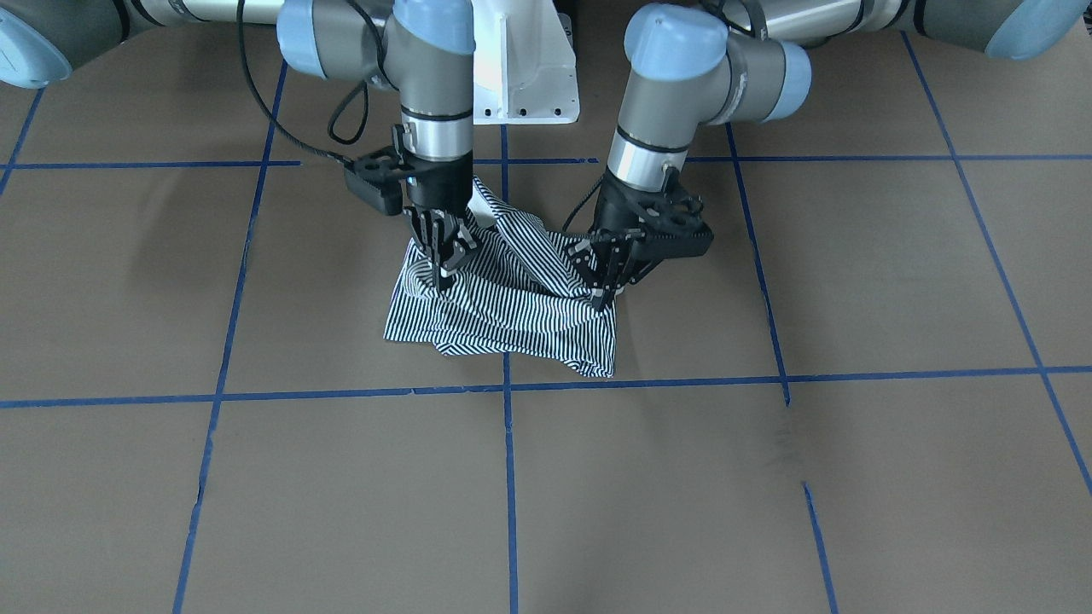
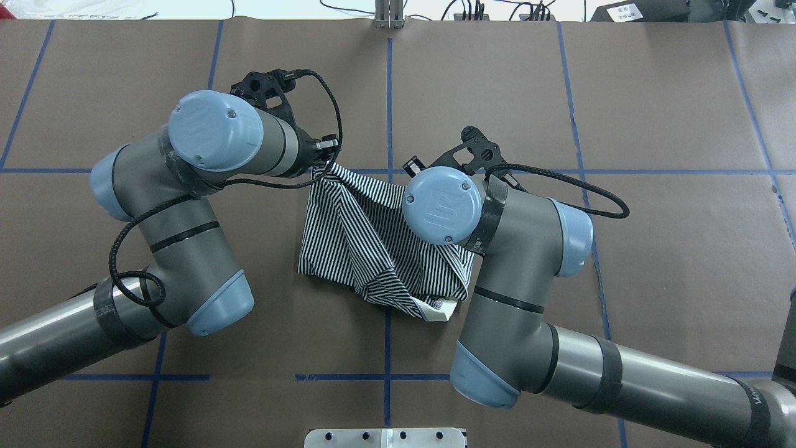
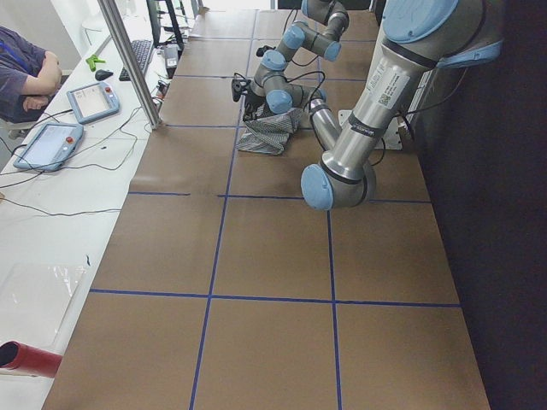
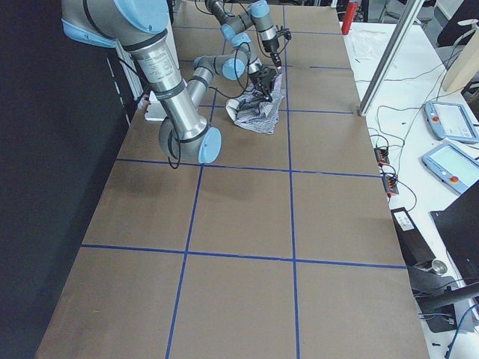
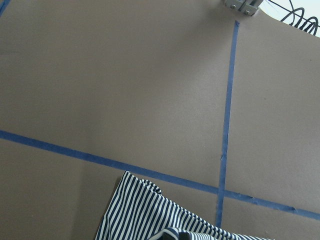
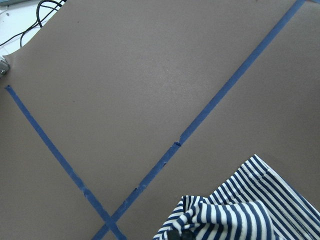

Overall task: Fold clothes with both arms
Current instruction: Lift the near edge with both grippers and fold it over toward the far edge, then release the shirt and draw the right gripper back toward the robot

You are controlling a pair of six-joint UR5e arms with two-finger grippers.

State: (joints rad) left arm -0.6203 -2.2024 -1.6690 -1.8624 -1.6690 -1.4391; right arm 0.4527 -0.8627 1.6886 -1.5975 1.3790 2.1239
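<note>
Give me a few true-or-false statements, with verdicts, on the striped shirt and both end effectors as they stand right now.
1. The left end effector and the right end effector both grip the striped polo shirt. True.
2. The shirt lies flat and fully spread. False: it is bunched and creased, and the fabric tents up to the end effectors.
3. Its cream collar shows at the edge nearest the robot. True.
4. The shirt hangs over the table's edge. False: it lies well in on the table, across a blue tape line.
</note>
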